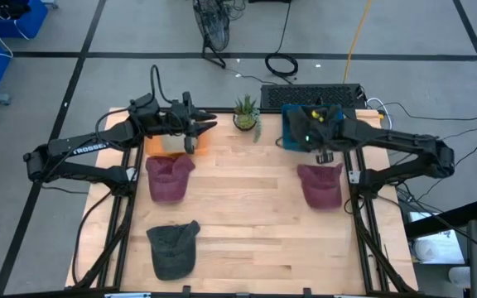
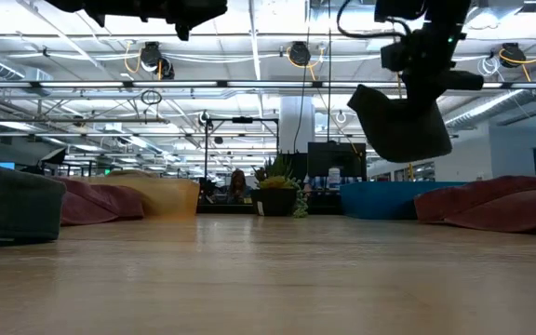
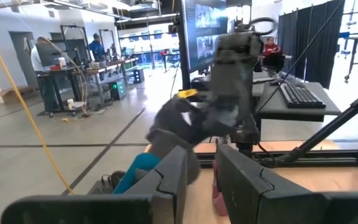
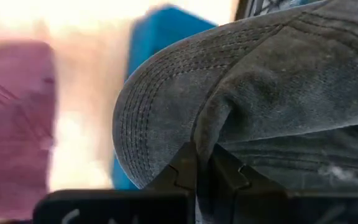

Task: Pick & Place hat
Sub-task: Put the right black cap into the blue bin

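Observation:
A dark grey hat (image 2: 400, 123) hangs in the air at the table's far right, over the blue bin (image 1: 291, 132). My right gripper (image 4: 197, 175) is shut on it. My left gripper (image 3: 201, 177) hovers level above the orange bin (image 1: 203, 143) at the far left. It stands open with nothing between its fingers. Two maroon hats (image 1: 169, 177) (image 1: 320, 185) lie flat on the table, one before each bin. Another grey hat (image 1: 173, 248) lies near the front left. My right gripper pinches a raised fold of the grey hat's cloth (image 4: 224, 122), beside the stitched brim (image 4: 143, 118), between its two fingers. The fingers slant down at it from above. The hat hangs below them, clear of the table and the bin.
A small potted plant (image 1: 245, 116) stands at the far edge between the two bins. A keyboard (image 1: 313, 93) lies behind the blue bin. The middle of the wooden table (image 1: 247, 207) is bare.

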Tool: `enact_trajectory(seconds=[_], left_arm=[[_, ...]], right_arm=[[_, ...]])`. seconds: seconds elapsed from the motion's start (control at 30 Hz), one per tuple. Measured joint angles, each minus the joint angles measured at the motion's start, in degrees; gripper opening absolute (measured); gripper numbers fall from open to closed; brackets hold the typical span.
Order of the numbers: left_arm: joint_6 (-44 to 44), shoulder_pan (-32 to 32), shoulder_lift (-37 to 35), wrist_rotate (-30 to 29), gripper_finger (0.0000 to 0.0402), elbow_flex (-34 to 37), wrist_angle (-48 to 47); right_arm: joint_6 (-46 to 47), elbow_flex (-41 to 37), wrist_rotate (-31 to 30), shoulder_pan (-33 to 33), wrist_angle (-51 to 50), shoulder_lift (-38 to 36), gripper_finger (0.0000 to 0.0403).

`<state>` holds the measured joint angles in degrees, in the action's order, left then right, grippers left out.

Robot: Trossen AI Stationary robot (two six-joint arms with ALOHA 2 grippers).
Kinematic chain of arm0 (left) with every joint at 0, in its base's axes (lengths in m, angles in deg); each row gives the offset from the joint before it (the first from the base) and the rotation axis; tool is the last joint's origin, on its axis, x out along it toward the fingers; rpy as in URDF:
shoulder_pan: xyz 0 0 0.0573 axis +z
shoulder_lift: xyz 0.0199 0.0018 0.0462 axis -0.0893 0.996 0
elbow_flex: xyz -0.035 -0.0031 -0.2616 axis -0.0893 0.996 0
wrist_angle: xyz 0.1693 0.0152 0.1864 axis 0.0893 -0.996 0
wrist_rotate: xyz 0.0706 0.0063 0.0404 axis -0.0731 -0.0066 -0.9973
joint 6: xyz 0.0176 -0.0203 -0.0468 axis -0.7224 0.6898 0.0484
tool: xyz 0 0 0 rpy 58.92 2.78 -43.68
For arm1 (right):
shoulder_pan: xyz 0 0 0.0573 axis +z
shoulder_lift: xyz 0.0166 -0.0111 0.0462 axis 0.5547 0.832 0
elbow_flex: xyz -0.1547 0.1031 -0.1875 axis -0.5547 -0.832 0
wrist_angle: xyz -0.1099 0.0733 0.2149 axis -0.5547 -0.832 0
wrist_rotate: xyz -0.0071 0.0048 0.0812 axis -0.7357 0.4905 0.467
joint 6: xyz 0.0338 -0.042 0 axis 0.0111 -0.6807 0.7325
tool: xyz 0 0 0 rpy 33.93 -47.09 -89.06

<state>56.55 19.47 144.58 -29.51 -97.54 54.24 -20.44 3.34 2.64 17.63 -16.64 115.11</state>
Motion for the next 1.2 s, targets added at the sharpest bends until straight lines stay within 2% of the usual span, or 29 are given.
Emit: enact_trajectory(seconds=[0.1,0.27,0.37,0.5,0.63,0.83,1.03,1.2], left_arm=[[0.01,-0.01,0.02,0.03,0.0093,0.0,0.0],[-0.18,0.01,0.02,0.03,0.0093,0.0,-0.04],[-0.2,0.01,0.02,0.03,0.0093,0.0,-0.07],[-0.22,0.01,0.02,0.03,0.0093,0.0,-0.07],[-0.66,0.01,0.02,0.03,0.0093,0.0,-0.07],[-0.75,0.01,0.02,0.03,0.0093,0.0,-0.11],[-0.75,0.01,0.02,0.03,0.0093,0.0,-0.11],[-0.73,0.01,0.02,0.03,0.0093,0.0,-0.07]], right_arm=[[-5.54,0.0,1.25,-4.89,4.19,0.0,0.0008],[-11.38,0.0,8.27,-11.37,8.36,0.02,0.0008],[-14.08,0.0,14.86,-14.17,7.4,0.02,0.0008],[-15.36,0.0,18.62,-16.8,6.14,0.02,0.0008],[-14.53,-0.02,22.15,-19.06,6.45,0.02,0.0008],[-13.55,-0.02,23.32,-21.04,4.83,0.07,0.0008],[-10.96,-0.02,35.16,-23.72,-1.37,0.39,0.0008],[-9.56,-0.02,39.48,-26.78,-2.75,2.15,0.0007]])
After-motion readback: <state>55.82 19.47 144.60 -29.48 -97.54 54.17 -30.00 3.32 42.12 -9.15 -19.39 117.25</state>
